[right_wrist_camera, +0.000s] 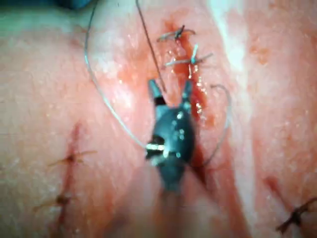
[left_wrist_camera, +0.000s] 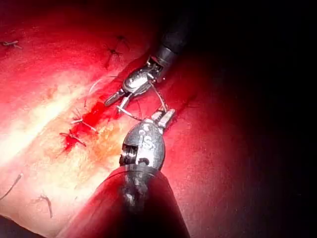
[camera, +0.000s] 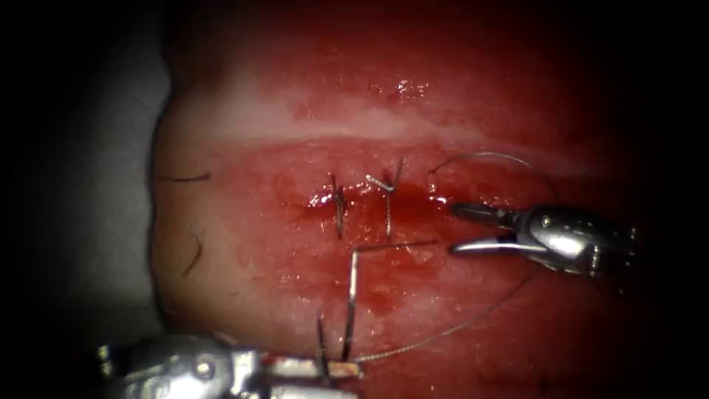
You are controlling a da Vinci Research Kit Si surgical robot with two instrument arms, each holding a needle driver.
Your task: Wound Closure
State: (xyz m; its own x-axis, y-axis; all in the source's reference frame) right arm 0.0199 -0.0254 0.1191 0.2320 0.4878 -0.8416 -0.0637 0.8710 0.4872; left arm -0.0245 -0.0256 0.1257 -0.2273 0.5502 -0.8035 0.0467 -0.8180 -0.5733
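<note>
needle point(camera: 353, 295) upright in left gripper point(camera: 347, 369), tip toward cut point(camera: 369, 196).

- Left tool point(camera: 325, 369): shiny steel wrist with round pivot screws, ending in flat, pale jaws.
- Seen from its own wrist camera, the left tool point(left_wrist_camera: 163, 117) has a rounded metal clevis stamped with letters that look like "IS", on a dark, smooth, round shaft.
- Right tool point(camera: 473, 229): polished silver wrist with one small screw, and slim, dark, tapering jaws.
- Right tool point(right_wrist_camera: 171, 91) up close: grey-blue metal body with a bright pin at the side.
</note>
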